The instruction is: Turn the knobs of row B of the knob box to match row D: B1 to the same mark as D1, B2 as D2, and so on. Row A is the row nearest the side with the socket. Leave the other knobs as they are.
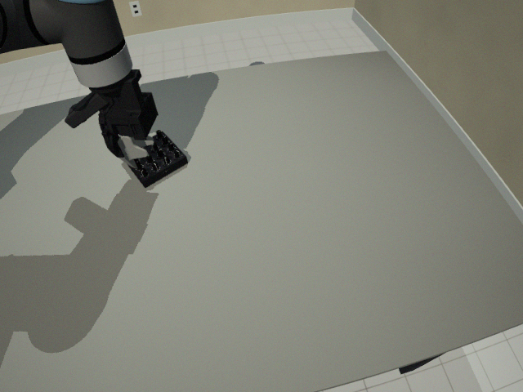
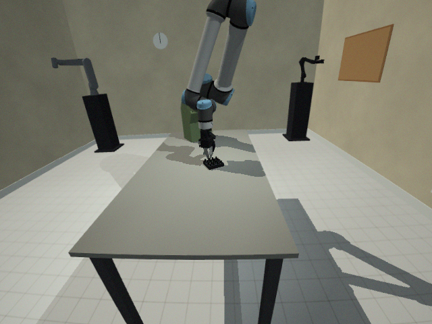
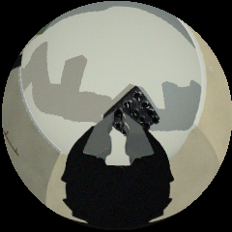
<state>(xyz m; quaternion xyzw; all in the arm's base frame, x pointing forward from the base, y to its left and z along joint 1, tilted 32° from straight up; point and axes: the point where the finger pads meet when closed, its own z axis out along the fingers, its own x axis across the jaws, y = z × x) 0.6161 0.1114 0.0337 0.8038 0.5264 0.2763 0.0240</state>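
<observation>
Here the tool (image 3: 118,127) pinches one knob (image 3: 118,116) at the knob box (image 1: 163,159), which sits skewed to the table (image 1: 320,202) edges.

Pale grey arm tubes (image 2: 204,48), blue joint caps (image 2: 203,103), black wrist housing (image 1: 124,111), pale grey wedge-shaped fingers
</observation>
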